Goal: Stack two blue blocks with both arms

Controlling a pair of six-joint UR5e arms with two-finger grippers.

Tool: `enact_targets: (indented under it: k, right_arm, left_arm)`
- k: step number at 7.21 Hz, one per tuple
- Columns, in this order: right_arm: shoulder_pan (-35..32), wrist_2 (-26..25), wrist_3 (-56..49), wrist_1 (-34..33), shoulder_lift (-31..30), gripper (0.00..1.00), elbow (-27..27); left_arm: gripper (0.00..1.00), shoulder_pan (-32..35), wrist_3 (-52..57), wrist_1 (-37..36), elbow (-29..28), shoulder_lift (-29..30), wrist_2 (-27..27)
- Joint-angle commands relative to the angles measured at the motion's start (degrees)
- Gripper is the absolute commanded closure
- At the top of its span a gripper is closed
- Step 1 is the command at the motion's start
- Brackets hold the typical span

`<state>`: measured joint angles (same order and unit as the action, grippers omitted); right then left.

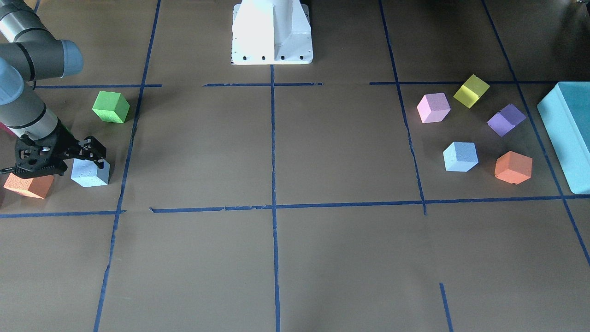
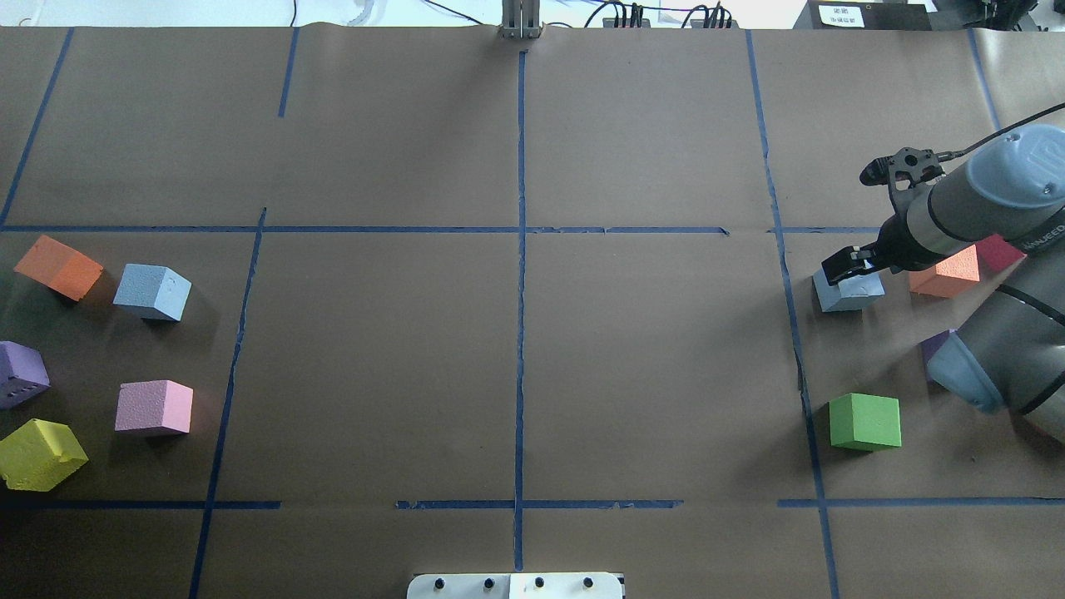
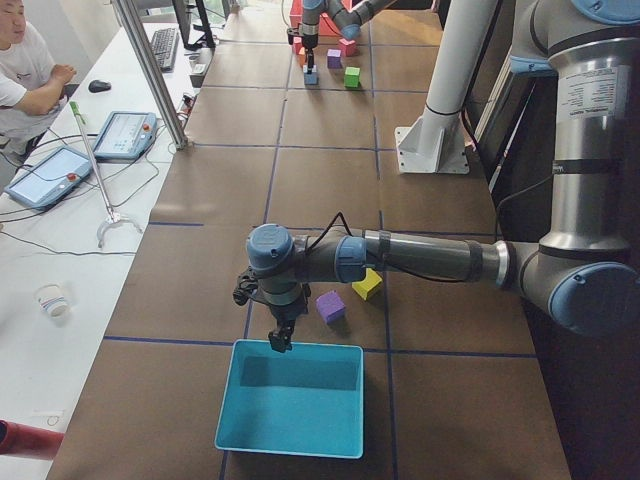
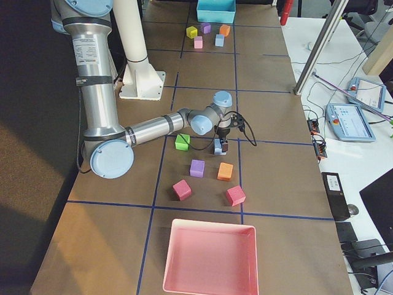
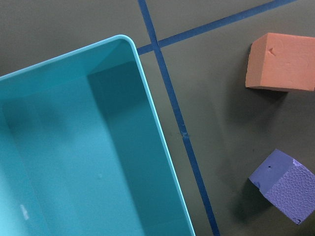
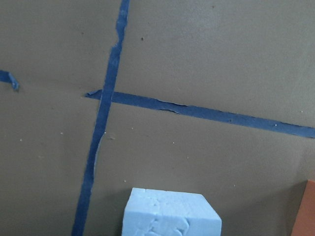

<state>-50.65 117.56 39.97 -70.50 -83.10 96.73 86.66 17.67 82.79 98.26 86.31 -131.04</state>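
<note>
A pale blue block point(image 1: 91, 174) lies on the table on the robot's right side, also seen from overhead point(image 2: 849, 293). My right gripper point(image 1: 87, 154) hangs right over its top, jaws apparently open, fingertips at the block's upper edges. The right wrist view shows the block's top point(image 6: 170, 214) at the bottom edge, with no fingers in view. The other blue block point(image 1: 460, 157) sits on the robot's left side, also seen from overhead point(image 2: 152, 291). My left gripper point(image 3: 281, 342) shows only in the exterior left view, over the rim of the teal box point(image 3: 290, 400); I cannot tell whether it is open or shut.
A green cube point(image 1: 111, 107) and an orange cube point(image 1: 29, 185) flank the right gripper. Pink point(image 1: 433, 108), yellow point(image 1: 470, 91), purple point(image 1: 506, 120) and orange point(image 1: 513, 167) cubes surround the other blue block. A pink tray point(image 4: 209, 258) lies at the table's right end.
</note>
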Motion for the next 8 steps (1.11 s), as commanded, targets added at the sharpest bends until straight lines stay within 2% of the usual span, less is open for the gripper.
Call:
enact_targets:
  k: [1,2,4,5,6,7,8]
  right_arm:
    - [1.9,0.0,0.1,0.0,0.6,0.01,-2.5]
    - [2.3,0.0,0.5,-0.1,0.9,0.12,-2.9]
    - [2.4,0.0,0.5,0.0,1.0,0.83,-2.4]
    - [2.5,0.4,0.5,-0.2,1.5,0.99,-0.9]
    - [2.5,0.8,3.2,-2.8,4.6,1.0,0.9]
    - [3.5,0.9,6.1,-7.2,10.2,1.0,0.8]
    - [7.9,-0.4,12.0,-14.8,19.4,0.99,-0.9]
  left_arm:
    - [0.0,0.0,0.0,0.0,-0.1,0.0,0.0]
    - [0.0,0.0,0.0,0.0,-0.1,-0.1,0.0]
    - [0.0,-0.1,0.0,0.0,0.0,-0.2,0.0]
    - [0.0,-0.1,0.0,-0.1,0.0,-0.3,0.0]
    - [0.0,-0.1,0.0,-0.1,0.0,-0.3,0.0]
    - [0.0,-0.1,0.0,-0.1,0.1,-0.3,0.0]
    - [0.0,-0.1,0.0,-0.1,0.3,-0.3,0.0]
